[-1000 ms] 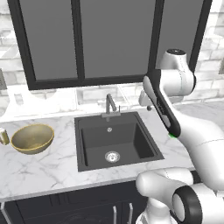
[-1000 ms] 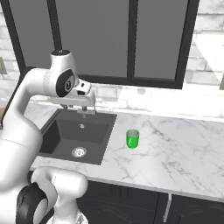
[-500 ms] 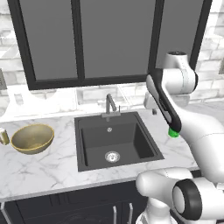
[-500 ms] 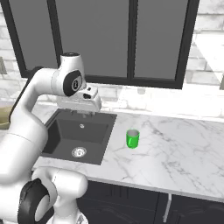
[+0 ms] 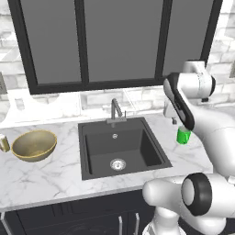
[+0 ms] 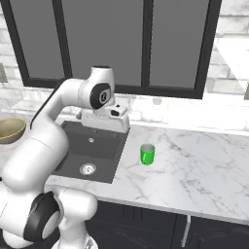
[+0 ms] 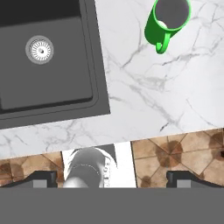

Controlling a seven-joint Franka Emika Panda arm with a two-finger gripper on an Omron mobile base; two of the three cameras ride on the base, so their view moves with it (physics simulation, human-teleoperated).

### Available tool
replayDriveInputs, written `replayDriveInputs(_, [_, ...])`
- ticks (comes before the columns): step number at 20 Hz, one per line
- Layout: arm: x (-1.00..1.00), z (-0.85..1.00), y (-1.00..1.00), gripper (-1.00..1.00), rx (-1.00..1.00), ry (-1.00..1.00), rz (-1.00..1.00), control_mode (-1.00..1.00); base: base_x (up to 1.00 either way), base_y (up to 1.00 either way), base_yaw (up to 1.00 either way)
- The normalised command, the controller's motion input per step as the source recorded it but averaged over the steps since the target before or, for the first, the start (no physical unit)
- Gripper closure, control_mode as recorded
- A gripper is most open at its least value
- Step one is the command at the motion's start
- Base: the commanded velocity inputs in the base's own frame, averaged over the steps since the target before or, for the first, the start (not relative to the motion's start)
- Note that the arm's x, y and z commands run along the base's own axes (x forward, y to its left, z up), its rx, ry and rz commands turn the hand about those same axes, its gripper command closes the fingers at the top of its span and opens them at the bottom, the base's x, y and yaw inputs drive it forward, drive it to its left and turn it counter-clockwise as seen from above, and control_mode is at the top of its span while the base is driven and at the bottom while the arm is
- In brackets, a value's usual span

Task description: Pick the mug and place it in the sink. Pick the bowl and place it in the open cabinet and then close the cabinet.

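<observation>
Hovering: my gripper [image 7: 112, 177] hangs over the counter [image 6: 194, 160] edge, looking straight down; nothing sits between its tips.
Claw: jaws wide apart, the two dark fingertips [image 7: 41, 178] far from each other at the bottom of the hand view, holding nothing.
Mug: I see the mug [image 6: 147, 154] upright on the marble, right of the sink [image 5: 121, 147], apart from its rim. In the hand view the mug [image 7: 168, 19] is at the top right, well away from my fingertips.
Mug axis: it stands vertical, mouth up; I look right down into its pale inside.
Mug handle: in the hand view the loop sticks out toward the bottom of the picture, slightly left, that is toward the counter's front edge.
Sink: black basin [image 7: 48, 57] with its round steel drain [image 7: 40, 49]; in the left base view the grey faucet [image 5: 116, 112] rises at its back rim.
Bowl: the bowl [image 5: 34, 145] sits upright on the counter left of the sink, well apart from the mug. A small brass cylinder [image 5: 3, 142] stands just beside it on its left.
Arm: in the right base view my hand [image 6: 108, 118] is above the sink's right rear corner, left of the mug.
Behind: grey-paned cabinets [image 5: 119, 41] hang above the counter.
</observation>
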Motion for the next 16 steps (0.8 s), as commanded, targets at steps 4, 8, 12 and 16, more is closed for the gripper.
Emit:
replayDriveInputs(4, [0.0, -0.31, -0.4, -1.0, 0.0, 0.11, -0.08, -1.0, 0.0, 0.0, 0.0])
replayDriveInputs(8, [0.0, -0.46, -0.16, -1.0, 0.0, 0.09, -0.08, -1.0, 0.0, 0.0, 0.0])
replayDriveInputs(12, [0.0, -0.47, -0.16, -1.0, 0.0, 0.0, -0.03, -1.0, 0.0, 0.0, 0.0])
replayDriveInputs(16, [0.0, -0.38, -0.21, -1.0, 0.0, 0.0, 0.0, -1.0, 0.0, 0.0, 0.0])
